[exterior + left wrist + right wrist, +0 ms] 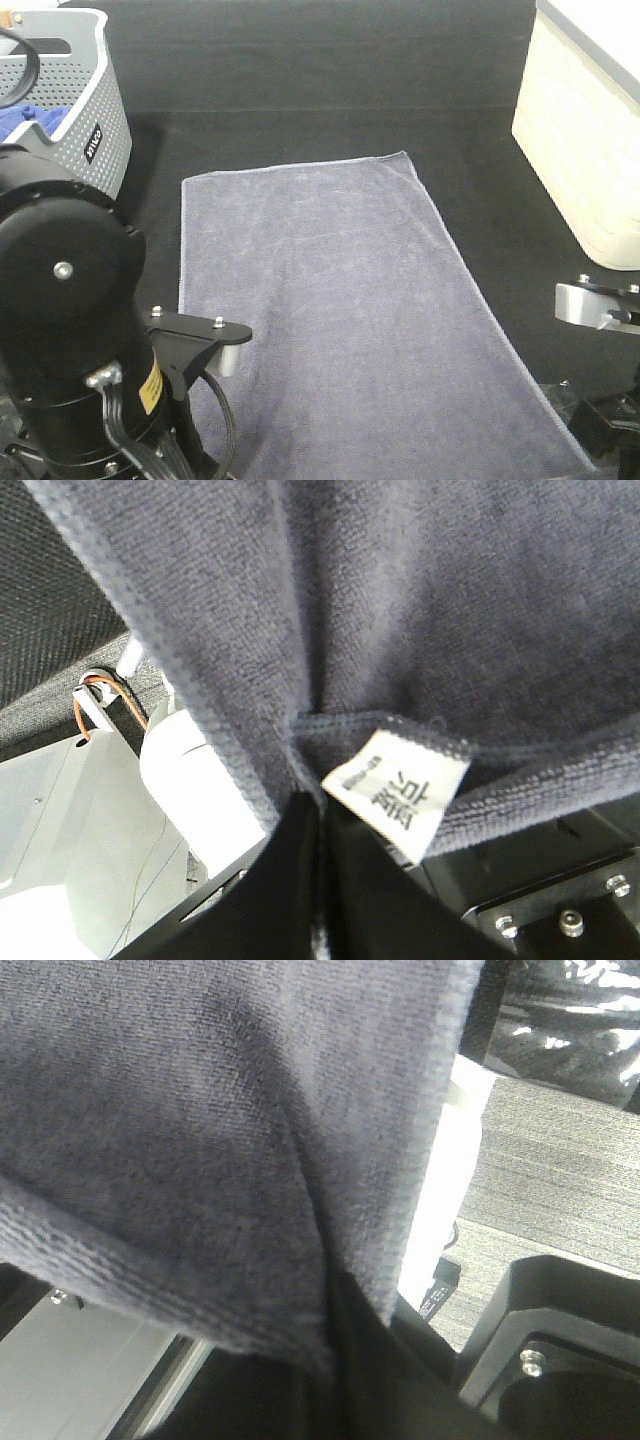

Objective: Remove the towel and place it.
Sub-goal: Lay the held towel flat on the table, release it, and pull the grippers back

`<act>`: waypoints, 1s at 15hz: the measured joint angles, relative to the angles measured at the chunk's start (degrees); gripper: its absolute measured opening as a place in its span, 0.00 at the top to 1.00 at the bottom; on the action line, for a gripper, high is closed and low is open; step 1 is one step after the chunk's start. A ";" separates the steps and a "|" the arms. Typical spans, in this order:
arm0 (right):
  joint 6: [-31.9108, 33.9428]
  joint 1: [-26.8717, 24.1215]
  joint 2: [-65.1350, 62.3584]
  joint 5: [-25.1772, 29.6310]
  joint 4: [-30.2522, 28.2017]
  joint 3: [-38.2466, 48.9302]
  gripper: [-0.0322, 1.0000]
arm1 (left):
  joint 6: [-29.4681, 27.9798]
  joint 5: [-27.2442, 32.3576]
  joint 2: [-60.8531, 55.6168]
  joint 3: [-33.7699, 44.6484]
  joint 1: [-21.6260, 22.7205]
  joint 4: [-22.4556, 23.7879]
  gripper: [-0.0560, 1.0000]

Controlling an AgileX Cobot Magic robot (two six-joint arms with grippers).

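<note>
From the high camera, the towel (340,300) lies spread flat on the black table (300,80), a long grey-lavender rectangle with its near end running out of view past the bottom edge. A grey perforated basket (100,120) stands just off the towel's far left corner, apart from it, with a blue cloth (22,122) inside. A cream bin (585,150) sits well off the towel's right hem. The bulky black left arm (70,330) overlaps the towel's near left edge. A silver bracket of the right arm (600,305) shows beyond the towel's near right hem. Neither arm's jaws can be seen here.

In the left wrist view, the towel (420,600) fills most of the picture, its stitched hem running diagonally. A white label (398,792) with printed characters hangs from the hem. The left arm's jaws stand narrow, pressed together on a fold of the towel just beside that label.

In the right wrist view, the towel (180,1130) drapes across the picture, gathered into a crease that runs down into the dark right arm's jaws. They are closed on the cloth near its hem. A strip of the table (560,1160) shows beyond the towel's edge.
</note>
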 joint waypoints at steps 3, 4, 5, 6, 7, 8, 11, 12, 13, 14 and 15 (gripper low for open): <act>0.00 0.00 0.00 -0.17 -0.23 0.00 0.65 | -0.63 0.63 0.00 0.11 0.00 -0.06 0.69; -0.06 0.00 0.00 -0.17 -0.40 0.00 0.48 | -0.80 0.86 0.00 0.23 0.00 -0.06 0.54; -0.06 0.00 0.00 -0.17 -0.46 0.00 0.35 | -0.80 0.92 0.00 0.23 0.00 -0.06 0.38; -0.11 0.00 0.00 -0.17 -0.46 0.00 0.27 | -0.80 0.92 0.00 0.23 0.00 -0.06 0.28; -0.11 0.00 0.00 -0.17 -0.46 0.00 0.24 | -0.80 0.92 0.00 0.23 0.00 -0.06 0.23; -0.11 0.00 0.00 -0.17 -0.46 0.00 0.22 | -0.80 0.92 0.00 0.23 0.00 -0.06 0.21; -0.52 0.00 0.00 -0.17 -0.46 -0.11 0.22 | -0.23 1.03 0.00 0.23 0.00 -0.06 0.21; -0.74 0.00 0.00 -0.17 -0.46 -0.92 0.22 | 1.20 1.38 0.00 -0.06 0.00 -0.06 0.21; -1.20 0.00 0.00 -0.11 -0.46 -2.69 0.22 | 2.64 1.60 0.00 -1.20 0.00 0.06 0.21; -1.55 0.00 0.00 -0.11 -0.46 -4.98 0.22 | 3.38 1.66 0.00 -2.81 0.00 0.92 0.21; -1.72 0.00 -0.06 -0.57 -0.46 -9.00 0.23 | 3.72 1.60 0.00 -5.90 0.40 3.44 0.21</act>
